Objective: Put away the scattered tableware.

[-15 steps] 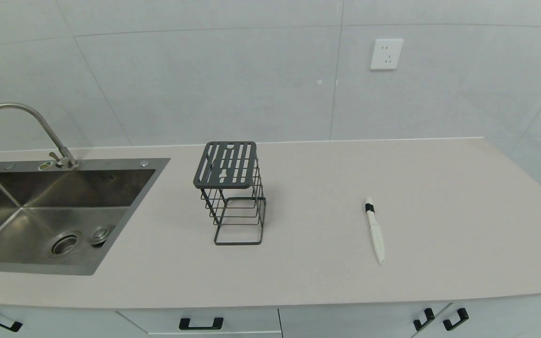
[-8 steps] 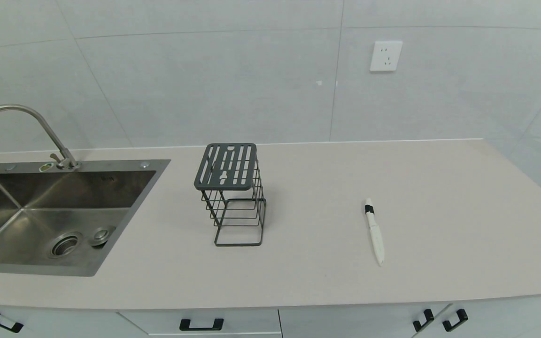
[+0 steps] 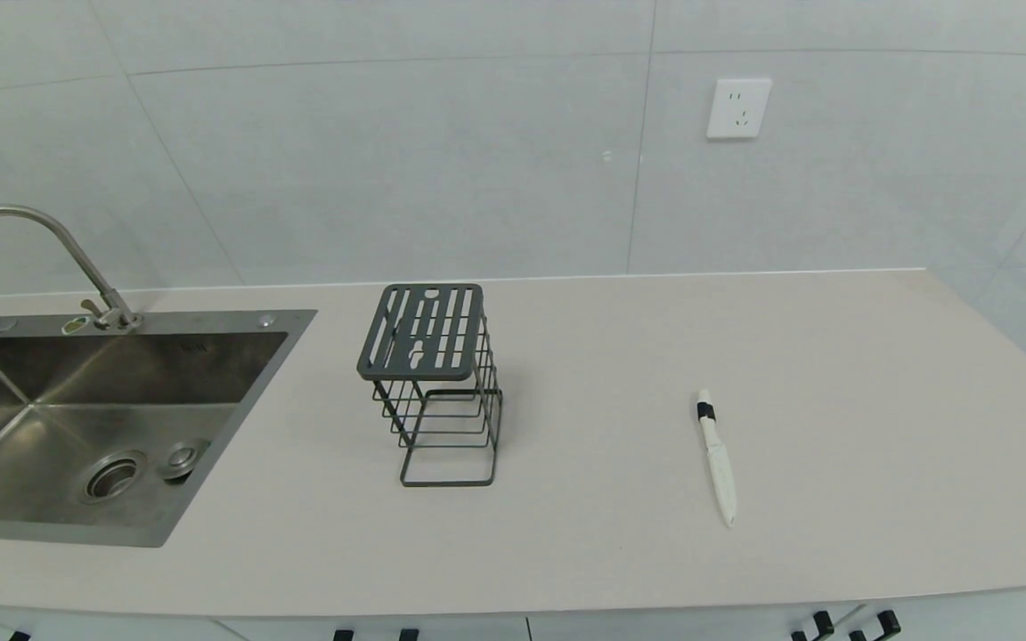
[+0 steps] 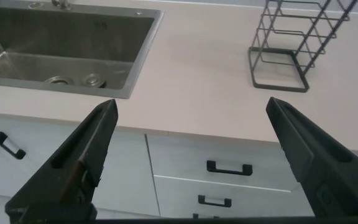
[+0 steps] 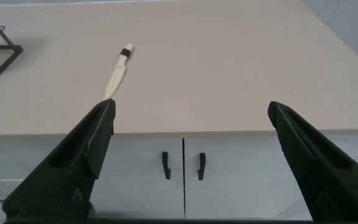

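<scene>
A: Where is the knife?
B: The white knife (image 3: pixel 715 457) with a black band lies flat on the counter (image 3: pixel 878 374), well to the right of the wire rack (image 3: pixel 428 383). Its pointed end faces the front edge, and nothing touches it

A: And the rack?
B: It stands upright near the middle of the counter with a slotted plate on top, between the sink (image 3: pixel 210 319) and the knife and apart from both

A: The left gripper?
B: The left gripper (image 4: pixel 190 106) hangs off the counter's front edge, over the drawer fronts (image 4: pixel 229 155), with the sink and rack beyond it. Its fingers (image 4: pixel 79 162) are spread wide and hold nothing

A: And the right?
B: The right gripper (image 5: pixel 190 106) is before the cabinet doors (image 5: pixel 241 168), with the knife ahead of it on the counter. Its fingers are released, wide apart and empty

A: Anything else?
B: A curved faucet (image 3: pixel 32 249) stands behind the sink, and there is a wall socket (image 3: pixel 738 107) on the tiles above the counter
</scene>
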`<state>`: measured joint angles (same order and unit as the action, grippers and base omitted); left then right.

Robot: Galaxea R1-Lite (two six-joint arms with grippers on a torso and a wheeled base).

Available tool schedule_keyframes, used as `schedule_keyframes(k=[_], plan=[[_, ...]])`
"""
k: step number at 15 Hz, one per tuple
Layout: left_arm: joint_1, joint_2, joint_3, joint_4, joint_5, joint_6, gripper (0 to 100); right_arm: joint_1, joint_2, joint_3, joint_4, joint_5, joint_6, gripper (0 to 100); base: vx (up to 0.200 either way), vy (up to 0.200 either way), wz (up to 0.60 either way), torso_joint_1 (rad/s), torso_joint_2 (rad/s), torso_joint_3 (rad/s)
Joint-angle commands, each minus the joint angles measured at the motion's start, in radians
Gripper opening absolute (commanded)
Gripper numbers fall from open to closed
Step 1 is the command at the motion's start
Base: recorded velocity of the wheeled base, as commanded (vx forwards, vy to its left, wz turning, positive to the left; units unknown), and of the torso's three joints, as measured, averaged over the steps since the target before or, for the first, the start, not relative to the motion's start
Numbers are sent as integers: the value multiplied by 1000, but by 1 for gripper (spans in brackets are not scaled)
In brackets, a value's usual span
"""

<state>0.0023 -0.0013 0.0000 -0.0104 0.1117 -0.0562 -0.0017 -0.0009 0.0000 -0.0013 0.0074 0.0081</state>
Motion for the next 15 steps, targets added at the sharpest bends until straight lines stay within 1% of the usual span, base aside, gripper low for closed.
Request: schedule_keyframes(k=[1,2,4,7,9,11,13,14,15], plan=[[1,1,0,1,0,-1,100,0,2,0,1,0,-3,100,0,0,0,0,0,0],[1,1,0,0,0,2,100,0,1,0,1,0,-7,100,0,0,0,0,0,0],[1,1,0,1,0,-1,100,0,1,0,0,6,-54,100,0,0,0,0,0,0],[1,1,0,1,0,-1,100,0,1,0,1,5,-48,100,0,0,0,0,0,0],[1,1,0,0,0,4,100,0,1,0,-8,0,-19,100,0,0,0,0,0,0],[1,1,0,0,0,1,100,0,2,0,-125,2,-11,100,0,0,0,0,0,0],[1,1,0,0,0,-1,100,0,1,0,-132,5,-17,100,0,0,0,0,0,0],[1,1,0,0,-1,-1,100,2,4,-6,-128,28,-13,100,0,0,0,0,0,0],[1,1,0,0,-1,-1,100,6,21,-29,-126,80,-13,100,0,0,0,0,0,0]])
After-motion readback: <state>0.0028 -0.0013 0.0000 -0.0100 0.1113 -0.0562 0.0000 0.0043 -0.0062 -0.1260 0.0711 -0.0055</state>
